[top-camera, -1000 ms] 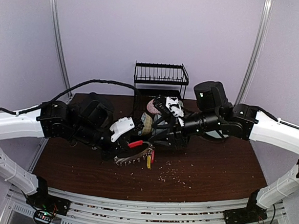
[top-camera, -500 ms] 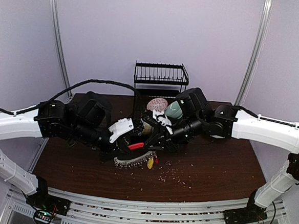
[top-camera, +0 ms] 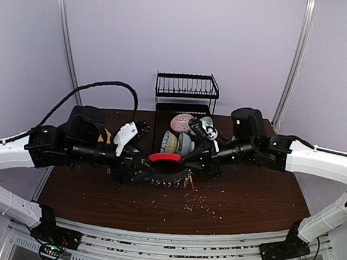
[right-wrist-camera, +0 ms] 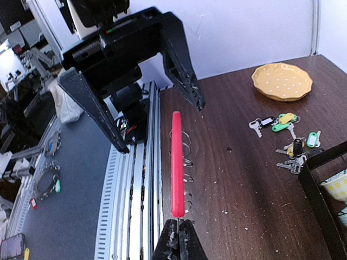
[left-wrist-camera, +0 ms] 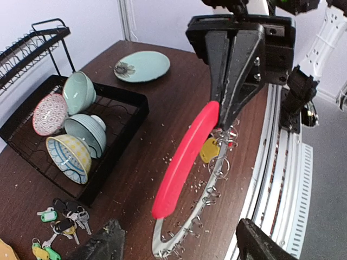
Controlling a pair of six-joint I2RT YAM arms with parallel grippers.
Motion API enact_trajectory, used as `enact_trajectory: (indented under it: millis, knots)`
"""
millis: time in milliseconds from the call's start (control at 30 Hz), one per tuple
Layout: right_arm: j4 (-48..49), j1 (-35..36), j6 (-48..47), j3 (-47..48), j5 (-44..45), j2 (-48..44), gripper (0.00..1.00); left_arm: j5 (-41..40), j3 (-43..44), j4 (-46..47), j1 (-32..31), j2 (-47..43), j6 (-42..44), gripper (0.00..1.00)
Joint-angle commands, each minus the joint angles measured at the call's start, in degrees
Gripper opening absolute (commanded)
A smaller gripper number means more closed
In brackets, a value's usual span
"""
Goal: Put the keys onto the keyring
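**Keyring gripped, most keys not yet on it**

The keyring (left-wrist-camera: pixel 184 157) is pinched at one end of its red sleeve by our right end effector (right-wrist-camera: pixel 178 230), fingers clamped tight. Our left end effector (right-wrist-camera: pixel 160 127) gapes wide either side of the sleeve's far end, gripping nothing. One yellow-tagged key (left-wrist-camera: pixel 209 150) seems to hang on the ring. The loose keys (right-wrist-camera: pixel 287 138) lie on the desk (right-wrist-camera: pixel 244 189) well behind the left end effector, near a yellow plate (right-wrist-camera: pixel 282 81). We judge most of the threading is left to do.

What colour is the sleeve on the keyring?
Red; the sleeve shows best in the left wrist view.
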Motion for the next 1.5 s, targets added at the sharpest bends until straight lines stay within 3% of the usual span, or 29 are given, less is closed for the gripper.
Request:
enact_trajectory:
  millis: [0, 133, 400, 500, 633, 700, 800, 900, 1100, 1200, 1367, 1467]
  knots:
    - [30.44, -1.22, 18.16, -9.14, -2.97, -6.86, 0.0, 0.28, -7.52, 19.93, 1.0, -7.73, -3.07, 0.78]
    - [44.42, -1.09, 26.17, -14.5, -2.13, -10.54, 0.0, 5.53, -16.26, 33.37, 1.0, -11.96, -2.87, 0.73]
    - [44.1, 0.52, 25.96, -14.89, -0.59, -11.7, 0.0, 10.48, -27.09, 55.96, 1.0, -10.86, -4.86, 0.64]
    - [42.35, 0.89, 24.46, -14.83, 0.98, -11.81, 0.0, 14.79, -28.44, 63.15, 0.85, -9.29, -6.27, 0.69]
    - [41.63, 1.79, 22.86, -14.45, 1.66, -10.85, 0.0, 14.98, -26.49, 66.13, -0.25, -5.48, -7.91, 0.79]
    - [41.32, 2.0, 22.49, -14.12, 1.45, -10.15, 0.0, 14.61, -26.02, 68.01, -0.66, -4.29, -9.16, 0.87]
    - [40.44, 2.34, 21.81, -13.69, 0.71, -9.49, 0.0, 10.52, -26.17, 70.42, -0.67, -4.04, -11.75, 0.89]
    - [38.56, 2.61, 20.64, -13.11, 0.44, -9.16, 0.0, 6.54, -25.06, 69.11, -0.67, -4.2, -13.42, 0.86]
    - [34.77, 2.68, 17.86, -12.69, 1.44, -9.62, 0.0, 9.85, -23.79, 66.76, -0.67, -5.12, -13.2, 0.75]
    - [32.13, 2.69, 16.31, -11.97, 1.22, -9.62, 0.0, 8.54, -22.03, 60.13, -0.67, -6.94, -10.39, 0.66]
    - [26.59, 2.67, 12.74, -10.66, 0.71, -9.87, 0.0, 6.94, -16.93, 43.78, -0.67, -9.43, -2.88, 0.4]
    - [23.15, 2.69, 10.54, -9.39, -0.77, -9.83, 0.0, 5.56, -12.53, 32.22, -0.67, -8.27, 0.01, 0.37]
